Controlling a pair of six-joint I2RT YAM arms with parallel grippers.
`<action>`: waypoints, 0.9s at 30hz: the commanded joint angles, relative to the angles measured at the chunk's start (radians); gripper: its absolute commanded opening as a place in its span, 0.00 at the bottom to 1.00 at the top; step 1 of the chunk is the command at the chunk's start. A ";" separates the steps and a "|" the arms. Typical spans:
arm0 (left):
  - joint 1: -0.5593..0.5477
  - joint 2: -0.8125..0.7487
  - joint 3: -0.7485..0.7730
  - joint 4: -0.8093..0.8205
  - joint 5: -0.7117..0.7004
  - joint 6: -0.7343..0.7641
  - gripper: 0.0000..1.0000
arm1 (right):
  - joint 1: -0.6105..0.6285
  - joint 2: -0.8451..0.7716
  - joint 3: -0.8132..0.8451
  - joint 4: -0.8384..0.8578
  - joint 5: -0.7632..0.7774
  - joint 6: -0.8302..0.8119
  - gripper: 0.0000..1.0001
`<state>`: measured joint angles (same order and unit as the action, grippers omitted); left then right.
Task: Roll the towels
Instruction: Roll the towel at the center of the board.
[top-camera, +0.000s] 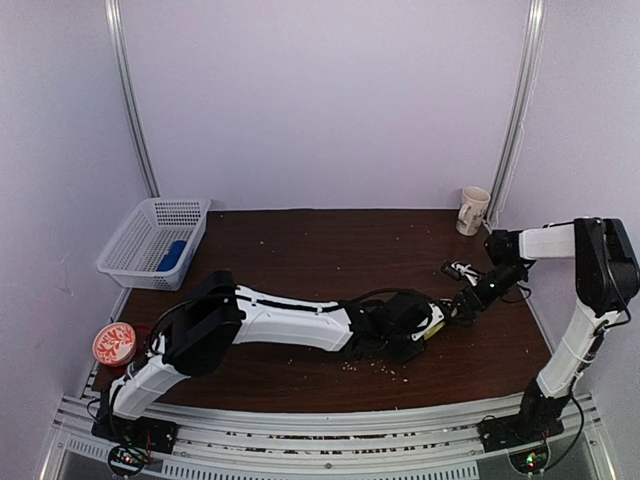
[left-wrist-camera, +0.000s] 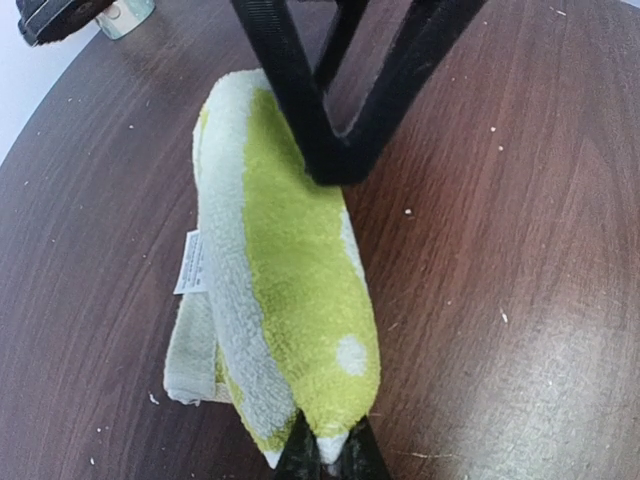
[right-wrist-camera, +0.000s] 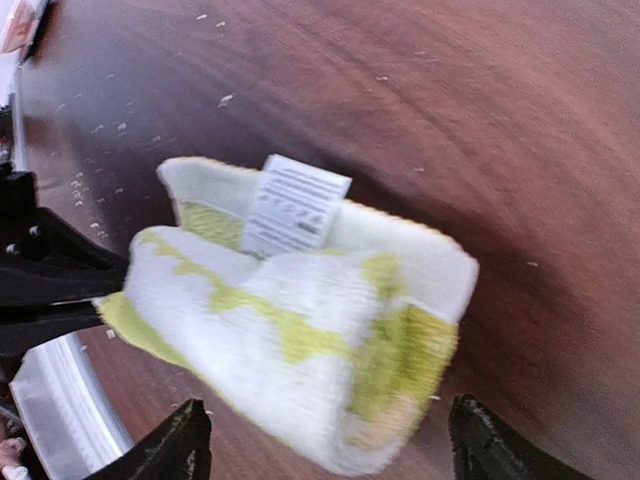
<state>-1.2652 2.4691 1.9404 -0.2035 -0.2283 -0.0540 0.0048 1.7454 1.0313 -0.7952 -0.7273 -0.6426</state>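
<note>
The yellow-green towel (left-wrist-camera: 290, 290) with its pale white pattern lies rolled on the dark wooden table (left-wrist-camera: 520, 300), a white label on its loose flap. My left gripper (left-wrist-camera: 325, 452) is shut on the roll's near end. The right gripper (right-wrist-camera: 330, 402) is open, its fingers (right-wrist-camera: 185, 440) wide apart on either side of the roll's other end (right-wrist-camera: 300, 330), not touching it. From above, only a sliver of this towel (top-camera: 436, 331) shows between the left gripper (top-camera: 415, 325) and the right gripper (top-camera: 462, 305). The blue towel (top-camera: 172, 257) lies in the white basket.
A white plastic basket (top-camera: 140, 235) stands at the back left. A cream mug (top-camera: 473, 210) sits at the back right by the frame post. A red-topped cup (top-camera: 113, 343) stands at the near left. Crumbs dot the table.
</note>
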 joint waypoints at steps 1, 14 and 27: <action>-0.003 0.041 0.026 -0.040 0.025 -0.025 0.01 | -0.001 0.049 0.068 -0.121 -0.170 -0.073 0.81; -0.003 0.058 0.047 -0.047 0.040 -0.034 0.02 | -0.004 0.145 0.102 -0.104 -0.216 -0.028 1.00; -0.005 0.067 0.060 -0.049 0.051 -0.041 0.02 | -0.024 0.106 0.058 0.042 -0.211 0.066 1.00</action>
<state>-1.2652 2.4928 1.9820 -0.2226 -0.2089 -0.0784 -0.0036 1.8824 1.1152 -0.8253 -0.9398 -0.6132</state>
